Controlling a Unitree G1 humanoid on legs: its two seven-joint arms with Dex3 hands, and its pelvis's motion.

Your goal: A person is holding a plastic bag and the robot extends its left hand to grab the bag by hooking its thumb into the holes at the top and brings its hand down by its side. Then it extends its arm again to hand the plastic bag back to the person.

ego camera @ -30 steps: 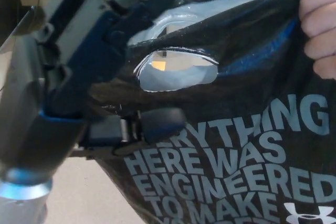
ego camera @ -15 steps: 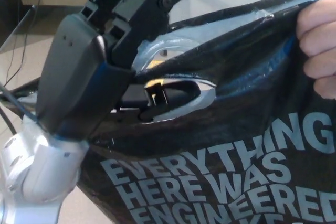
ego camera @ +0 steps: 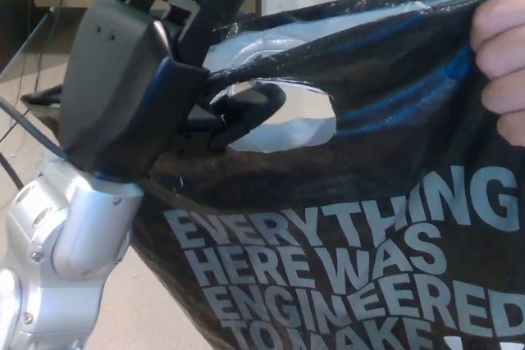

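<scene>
Now, the left robot hand [ego camera: 143, 79] sits at the near left of the scene, its thumb [ego camera: 246, 112] hooked through the handle hole [ego camera: 287, 116] of the black plastic bag [ego camera: 353, 202]; its two fingers reach up in front of the bag's top edge, so it is hooked into the bag rather than clenched round it; that's just the hold the task wants, thumb through the cut-out so the bag can hang from it; the bag fills the right and middle of the picture, printed side facing us, stretched taut; a person's hand [ego camera: 502, 59] at the far right edge pinches the top corner, keeping the opening spread so the thumb can get in; compared with half a second back, the thumb is drawn back to the left in the hole and the bag rides slightly higher; the right hand isn't showing.
</scene>
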